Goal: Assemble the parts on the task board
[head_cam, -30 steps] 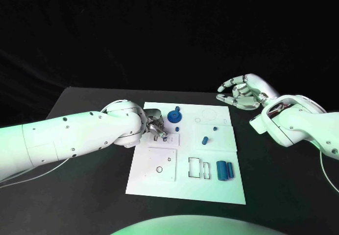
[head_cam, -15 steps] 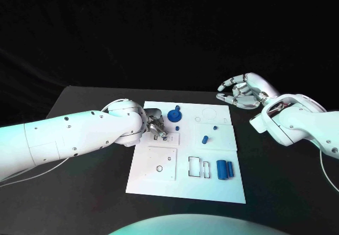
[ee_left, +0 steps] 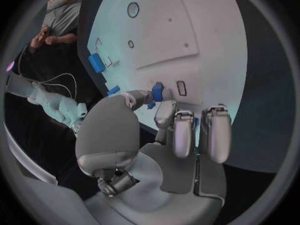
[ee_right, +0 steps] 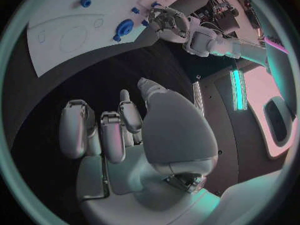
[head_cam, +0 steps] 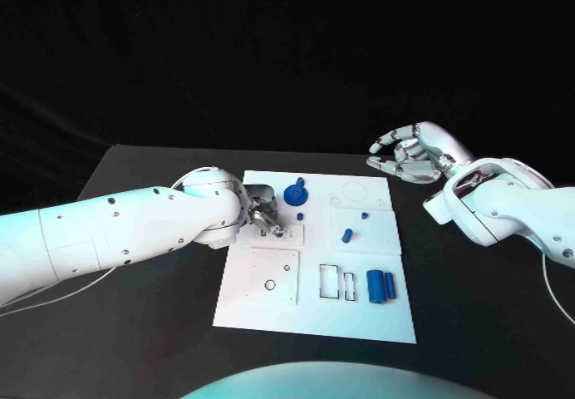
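Left hand pinching a part on the task board; right hand empty beyond the board's far right corner.

You see the left hand (head_cam: 263, 216) over the task board (head_cam: 314, 320), thumb and a finger pinching a small blue part (ee_left: 157, 92) beside the blue round part (head_cam: 296, 197). Your right hand (head_cam: 414, 155) hovers above the worktop (head_cam: 144, 332), fingers loosely curled and apart.

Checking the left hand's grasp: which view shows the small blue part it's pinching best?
Left wrist view: the blue part sits between the left hand's fingertips, just above the task board. In the head view the hand mostly hides it. The right wrist view shows that hand far off, the part too small to tell.
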Controlling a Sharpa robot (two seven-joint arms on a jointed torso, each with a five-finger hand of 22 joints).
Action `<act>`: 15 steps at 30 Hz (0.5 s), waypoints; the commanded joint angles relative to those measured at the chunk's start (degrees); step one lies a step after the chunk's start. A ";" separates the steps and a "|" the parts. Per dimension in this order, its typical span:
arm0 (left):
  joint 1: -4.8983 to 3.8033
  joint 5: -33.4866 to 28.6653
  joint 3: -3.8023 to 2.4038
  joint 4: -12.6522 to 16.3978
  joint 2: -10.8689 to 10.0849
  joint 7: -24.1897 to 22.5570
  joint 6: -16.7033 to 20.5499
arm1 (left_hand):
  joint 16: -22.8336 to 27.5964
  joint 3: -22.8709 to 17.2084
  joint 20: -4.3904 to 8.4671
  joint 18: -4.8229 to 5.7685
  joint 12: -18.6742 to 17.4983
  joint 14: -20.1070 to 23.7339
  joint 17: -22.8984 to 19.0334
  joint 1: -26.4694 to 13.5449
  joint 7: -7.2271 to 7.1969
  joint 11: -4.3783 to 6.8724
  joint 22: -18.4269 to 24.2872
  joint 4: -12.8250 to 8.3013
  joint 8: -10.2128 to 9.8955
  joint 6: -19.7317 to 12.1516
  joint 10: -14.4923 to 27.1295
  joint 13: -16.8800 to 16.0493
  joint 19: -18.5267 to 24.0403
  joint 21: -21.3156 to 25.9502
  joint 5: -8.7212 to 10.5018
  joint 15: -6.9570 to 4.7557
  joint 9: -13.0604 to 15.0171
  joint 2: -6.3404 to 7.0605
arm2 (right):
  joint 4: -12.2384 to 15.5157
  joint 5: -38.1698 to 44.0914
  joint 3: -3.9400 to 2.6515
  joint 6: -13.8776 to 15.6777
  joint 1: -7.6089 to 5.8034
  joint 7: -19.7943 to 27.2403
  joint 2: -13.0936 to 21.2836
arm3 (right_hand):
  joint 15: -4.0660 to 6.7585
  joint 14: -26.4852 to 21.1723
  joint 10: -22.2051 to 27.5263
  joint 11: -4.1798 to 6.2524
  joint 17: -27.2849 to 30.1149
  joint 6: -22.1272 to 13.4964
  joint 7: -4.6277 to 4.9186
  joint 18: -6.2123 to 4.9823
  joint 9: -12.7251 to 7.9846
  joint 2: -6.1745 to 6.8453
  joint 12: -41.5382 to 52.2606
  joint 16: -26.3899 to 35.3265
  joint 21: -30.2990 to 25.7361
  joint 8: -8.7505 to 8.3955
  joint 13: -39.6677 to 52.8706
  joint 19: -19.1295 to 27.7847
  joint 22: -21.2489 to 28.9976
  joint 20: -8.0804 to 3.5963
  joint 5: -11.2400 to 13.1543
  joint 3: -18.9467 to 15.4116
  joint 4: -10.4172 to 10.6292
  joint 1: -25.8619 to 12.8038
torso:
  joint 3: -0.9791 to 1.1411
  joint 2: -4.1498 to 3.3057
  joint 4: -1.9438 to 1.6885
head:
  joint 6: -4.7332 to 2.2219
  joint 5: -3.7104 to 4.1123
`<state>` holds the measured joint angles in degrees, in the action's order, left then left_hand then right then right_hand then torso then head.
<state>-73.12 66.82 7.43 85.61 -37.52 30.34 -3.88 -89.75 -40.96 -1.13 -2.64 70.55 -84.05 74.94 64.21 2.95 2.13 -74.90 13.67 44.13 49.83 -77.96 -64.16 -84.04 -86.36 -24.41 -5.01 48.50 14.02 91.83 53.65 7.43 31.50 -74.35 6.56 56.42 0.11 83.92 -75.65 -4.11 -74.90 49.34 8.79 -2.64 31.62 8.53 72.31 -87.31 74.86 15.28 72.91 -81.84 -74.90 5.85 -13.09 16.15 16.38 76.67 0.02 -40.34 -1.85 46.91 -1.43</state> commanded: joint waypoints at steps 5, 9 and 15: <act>0.17 0.29 0.11 0.21 -0.04 0.10 -2.77 | -0.25 -10.83 0.50 1.03 -0.25 -5.95 15.06 -0.17 -0.96 0.07 -7.47 -10.40 0.28 0.91 -0.16 0.02 -2.63 -0.37 0.05 -0.37 0.69 -0.53 | -0.03 0.14 0.01 -0.65 0.06 0.34 -0.04 | 0.03 4.44 0.39 0.13 -8.64 -0.03 -0.06 -0.99 0.08 0.15 -0.23 0.28 -0.17 0.20 -0.01 0.30 -5.41 0.08 -0.38 0.03 0.20 -0.50 | 0.01 0.00 -0.01 | 0.10 -0.03; 0.17 0.23 0.11 0.22 -0.04 0.11 -2.85 | -0.25 -10.83 0.50 1.03 -0.25 -5.95 15.06 -0.17 -0.96 0.07 -7.47 -10.40 0.28 0.91 -0.16 0.02 -2.63 -0.37 0.05 -0.37 0.69 -0.53 | -0.05 0.15 0.01 -0.66 0.08 0.34 -0.05 | 0.03 4.44 0.39 0.13 -8.64 -0.03 -0.06 -0.99 0.08 0.15 -0.23 0.28 -0.17 0.20 -0.01 0.30 -5.41 0.08 -0.38 0.03 0.20 -0.50 | 0.01 -0.02 0.00 | 0.08 -0.04; 0.17 0.16 0.12 0.09 -0.01 0.12 -2.92 | -0.25 -10.84 0.51 1.02 -0.05 -5.95 15.06 -0.24 -1.01 0.11 -7.46 -10.40 0.39 0.97 -0.33 -0.21 -2.62 -0.37 0.09 -0.40 0.70 -0.57 | -0.06 0.16 0.01 -0.66 0.09 0.35 -0.06 | 0.05 4.44 0.36 0.17 -8.64 0.08 -0.10 -1.00 0.14 0.14 -0.19 0.29 -0.23 0.35 0.02 0.33 -5.38 0.07 -0.43 0.04 0.18 -0.64 | 0.02 -0.02 -0.01 | 0.12 -0.07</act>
<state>-73.14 66.91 7.39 85.69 -37.57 30.34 -4.90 -89.75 -40.96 -1.13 -2.64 70.55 -84.05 74.93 64.02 2.96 2.13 -74.90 13.67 44.12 49.83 -77.95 -64.25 -84.04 -86.36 -24.35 -5.01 49.21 13.83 91.76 53.64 7.44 31.49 -74.32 6.56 56.39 0.11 83.92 -75.65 -4.11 -74.90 49.34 8.79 -2.64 31.65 8.53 72.31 -87.31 74.86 15.28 72.92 -81.84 -74.94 5.86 -13.23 16.15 16.37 76.67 0.03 -40.35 -1.86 47.00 -1.47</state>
